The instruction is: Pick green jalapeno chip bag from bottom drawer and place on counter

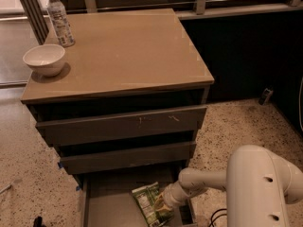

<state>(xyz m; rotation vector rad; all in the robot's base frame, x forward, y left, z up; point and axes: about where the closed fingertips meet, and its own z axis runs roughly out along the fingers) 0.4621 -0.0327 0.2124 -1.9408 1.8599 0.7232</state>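
Note:
The green jalapeno chip bag (147, 201) lies flat on the grey floor of the pulled-out bottom drawer (106, 205), near its right side. My gripper (161, 205) reaches down into the drawer from the right on a white arm and sits right at the bag's right edge, touching or over it. The counter (123, 51) is the tan glossy top of the cabinet, above the two upper drawers.
A white bowl (44, 59) stands at the counter's left edge. A clear water bottle (59, 18) stands at its back left corner. The two upper drawer fronts (123, 126) overhang the bottom drawer. Speckled floor surrounds the cabinet; a dark wall lies to the right.

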